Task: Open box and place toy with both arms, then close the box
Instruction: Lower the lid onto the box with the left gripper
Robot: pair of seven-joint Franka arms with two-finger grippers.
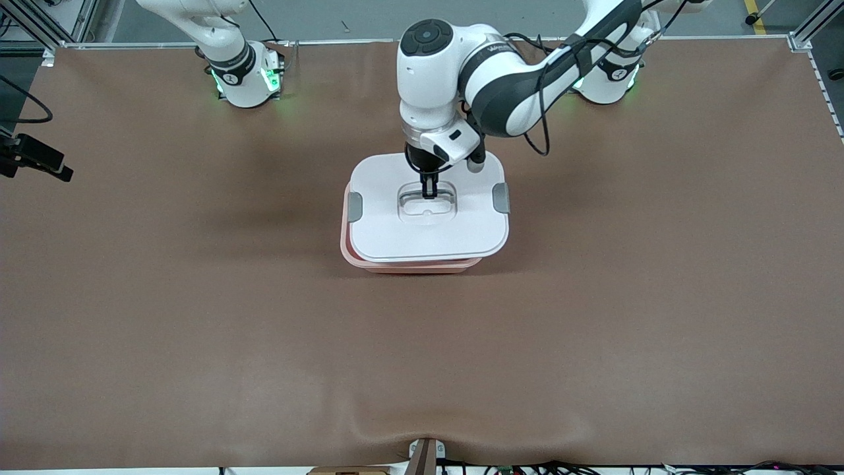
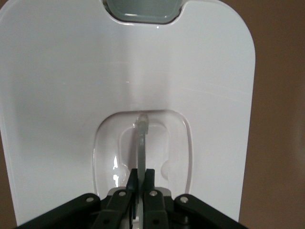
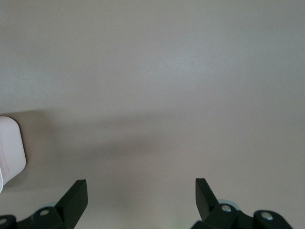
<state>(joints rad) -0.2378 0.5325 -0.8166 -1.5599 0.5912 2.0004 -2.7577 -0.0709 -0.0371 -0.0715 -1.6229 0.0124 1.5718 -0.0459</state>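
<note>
I am working the lid step, with the left tool (image 1: 429, 192) clenched on the clear recessed handle (image 2: 141, 143) of the white lid (image 1: 428, 227) atop the translucent pink plastic box (image 1: 409, 266) mid-table (toy unseen), right tool (image 3: 141, 198) waiting spread wide; next calls for a straight, level move.

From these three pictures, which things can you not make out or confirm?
- The toy: in no view; whether it lies in the box cannot be told, as the white lid covers it.
- Right gripper: partly cut off at the front view's left edge; only its open fingers show in the right wrist view.
- Left gripper: shut on the clear handle; the arm hides the lid's edge toward the bases in the front view.
</note>
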